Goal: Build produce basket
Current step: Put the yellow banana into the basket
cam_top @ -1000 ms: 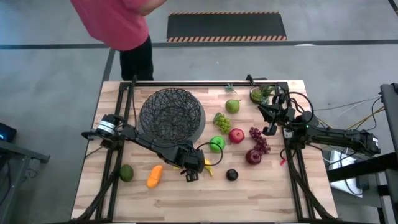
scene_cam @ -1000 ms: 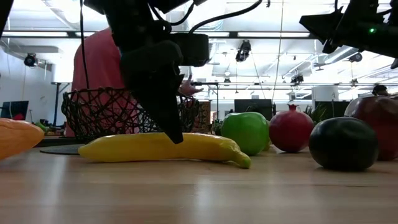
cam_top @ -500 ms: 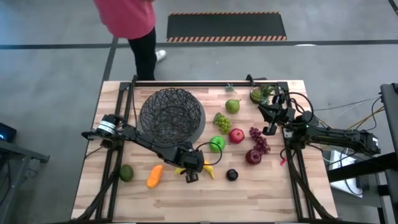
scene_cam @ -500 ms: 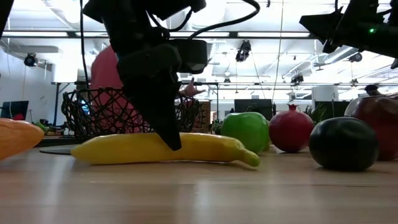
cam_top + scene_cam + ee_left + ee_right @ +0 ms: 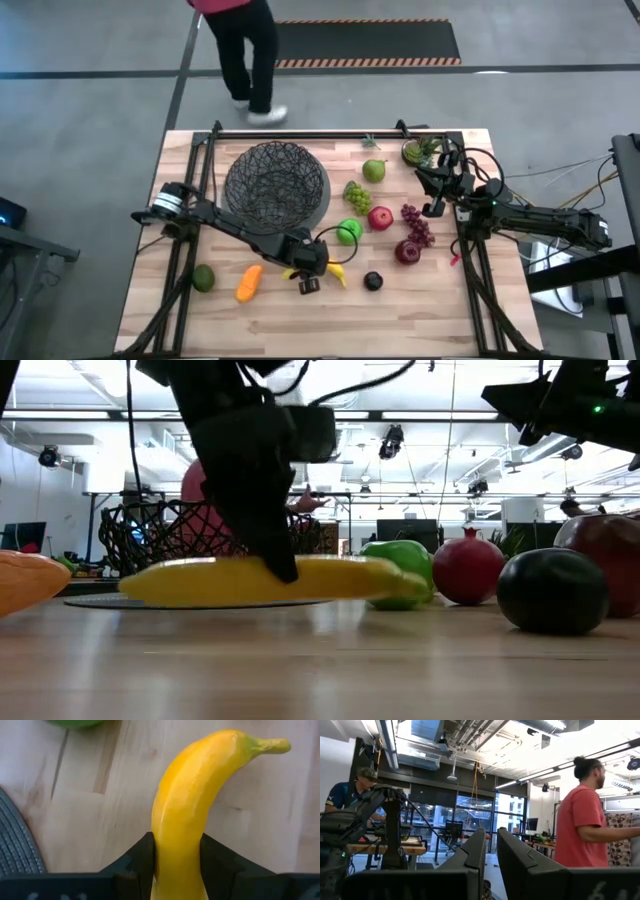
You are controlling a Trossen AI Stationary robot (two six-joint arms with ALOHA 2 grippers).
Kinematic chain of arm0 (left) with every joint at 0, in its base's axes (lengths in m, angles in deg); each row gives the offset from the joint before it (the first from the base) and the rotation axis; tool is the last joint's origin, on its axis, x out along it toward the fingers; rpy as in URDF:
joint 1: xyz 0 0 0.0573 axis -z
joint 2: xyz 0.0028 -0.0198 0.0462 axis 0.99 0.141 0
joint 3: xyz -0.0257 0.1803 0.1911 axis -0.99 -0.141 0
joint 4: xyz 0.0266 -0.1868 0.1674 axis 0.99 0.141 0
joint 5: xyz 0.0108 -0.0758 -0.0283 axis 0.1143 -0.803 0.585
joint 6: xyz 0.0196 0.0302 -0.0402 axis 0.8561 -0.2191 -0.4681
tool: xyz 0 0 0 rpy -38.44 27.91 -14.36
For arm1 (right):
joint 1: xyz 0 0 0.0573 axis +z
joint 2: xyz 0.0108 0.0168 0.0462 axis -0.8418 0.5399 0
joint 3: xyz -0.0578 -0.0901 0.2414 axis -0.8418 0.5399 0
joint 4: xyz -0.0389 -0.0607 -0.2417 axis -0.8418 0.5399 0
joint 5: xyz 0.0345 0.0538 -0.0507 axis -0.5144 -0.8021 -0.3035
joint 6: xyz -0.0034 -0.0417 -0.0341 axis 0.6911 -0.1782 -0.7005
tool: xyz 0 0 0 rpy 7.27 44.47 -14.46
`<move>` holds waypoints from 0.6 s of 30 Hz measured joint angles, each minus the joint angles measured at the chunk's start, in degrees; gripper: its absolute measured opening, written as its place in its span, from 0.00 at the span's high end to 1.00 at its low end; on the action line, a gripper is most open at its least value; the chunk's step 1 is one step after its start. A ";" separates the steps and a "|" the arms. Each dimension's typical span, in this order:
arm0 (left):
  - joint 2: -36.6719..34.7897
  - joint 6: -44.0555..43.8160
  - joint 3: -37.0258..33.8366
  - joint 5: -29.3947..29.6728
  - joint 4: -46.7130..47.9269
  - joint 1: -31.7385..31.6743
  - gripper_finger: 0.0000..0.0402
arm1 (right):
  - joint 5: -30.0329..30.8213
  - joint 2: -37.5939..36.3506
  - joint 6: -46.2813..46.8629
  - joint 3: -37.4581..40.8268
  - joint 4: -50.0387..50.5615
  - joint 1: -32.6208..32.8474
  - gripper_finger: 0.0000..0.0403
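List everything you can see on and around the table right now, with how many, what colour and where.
wire basket: one, black, far left part of the table
banana: one, yellow, clamped in the left gripper near the table's front, just off the wood
orange piece: one, orange, front left
avocado: one, green, front left
green apple: one, centre
green grapes: one bunch, centre
pear: one, green, far centre
pomegranate: one, red, right of centre
dark red grapes: one bunch, right
apple: one, dark red, right
black fruit: one, front
potted plant: one, green, far right corner
person: one, beyond the table
left gripper: on the banana
right gripper: shut, raised at right
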 joint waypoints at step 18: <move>-8.72 10.97 5.21 -1.76 3.59 -0.70 0.73 | 1.06 0.00 0.13 0.00 -0.01 0.01 0.90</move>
